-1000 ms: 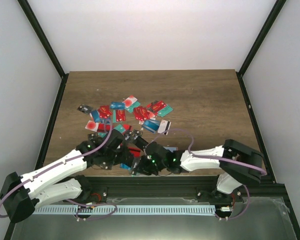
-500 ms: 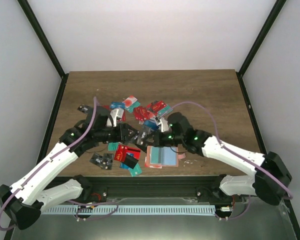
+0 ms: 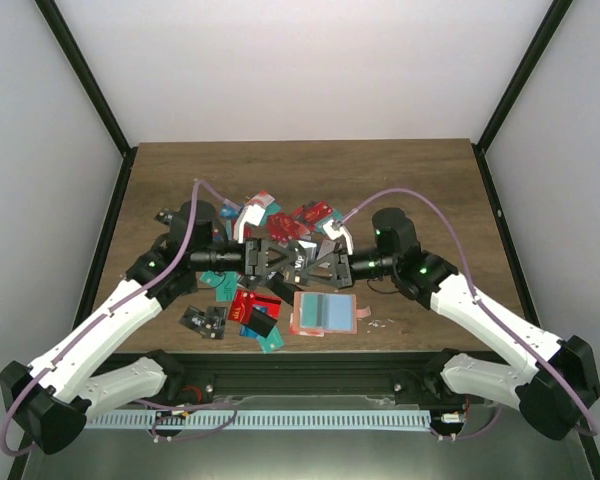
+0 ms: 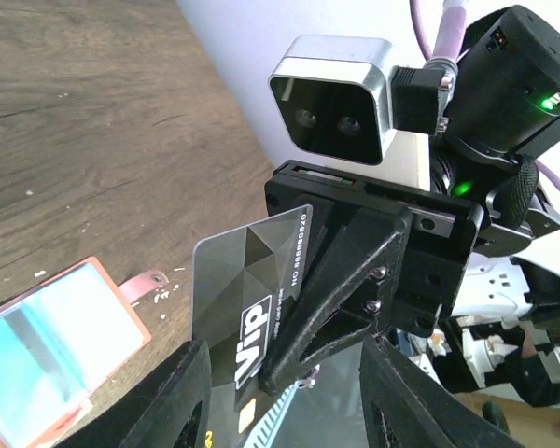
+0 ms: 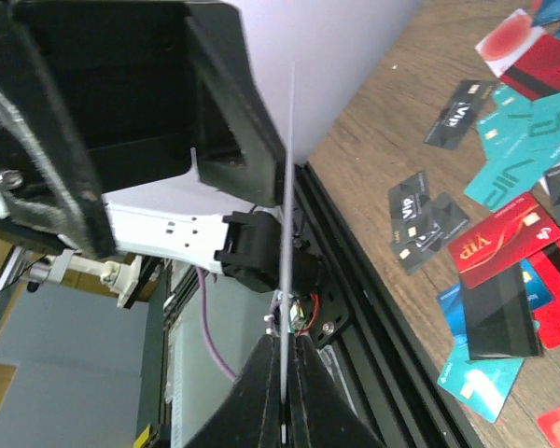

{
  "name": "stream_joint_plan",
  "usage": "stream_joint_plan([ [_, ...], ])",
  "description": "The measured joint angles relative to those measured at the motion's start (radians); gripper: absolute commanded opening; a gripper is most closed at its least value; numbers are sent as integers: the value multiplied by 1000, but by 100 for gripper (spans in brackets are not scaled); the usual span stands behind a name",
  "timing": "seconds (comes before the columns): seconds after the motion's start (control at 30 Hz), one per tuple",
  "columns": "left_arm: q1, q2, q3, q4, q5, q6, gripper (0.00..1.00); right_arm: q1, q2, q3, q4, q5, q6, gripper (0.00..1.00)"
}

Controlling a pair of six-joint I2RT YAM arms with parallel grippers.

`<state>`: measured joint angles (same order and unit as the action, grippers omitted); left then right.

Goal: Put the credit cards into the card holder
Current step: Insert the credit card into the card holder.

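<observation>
My right gripper (image 5: 285,373) is shut on a black VIP credit card (image 4: 247,299), held in the air and seen edge-on (image 5: 287,233) in the right wrist view. My left gripper (image 4: 294,411) faces it tip to tip, its jaws open on either side of the card and of the right fingers (image 4: 345,280). In the top view the two grippers meet (image 3: 285,258) above the table's middle. The card holder (image 3: 323,313), salmon with a teal card showing, lies flat below them (image 4: 56,345). Several credit cards (image 3: 250,305) lie scattered.
More cards in red, teal, blue and black (image 5: 504,271) spread from the table's middle toward the back left (image 3: 280,215). The black front rail (image 3: 310,360) runs along the near edge. White walls and black frame posts (image 3: 85,90) enclose the table.
Both arms have moved from low near the front edge up to the middle and now face each other. The card holder, hidden under them before, is now exposed.
</observation>
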<state>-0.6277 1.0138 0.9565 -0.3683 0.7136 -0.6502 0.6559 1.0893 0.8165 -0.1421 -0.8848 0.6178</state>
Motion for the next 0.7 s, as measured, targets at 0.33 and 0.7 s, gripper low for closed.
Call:
stream_joint_plan([
  [0.33, 1, -16, -10, 24, -6, 12, 48, -13, -12, 0, 24, -93, -6, 1],
  [0.7, 2, -24, -53, 33, 16, 21, 11, -14, 28, 6, 85, -190, 1, 1],
])
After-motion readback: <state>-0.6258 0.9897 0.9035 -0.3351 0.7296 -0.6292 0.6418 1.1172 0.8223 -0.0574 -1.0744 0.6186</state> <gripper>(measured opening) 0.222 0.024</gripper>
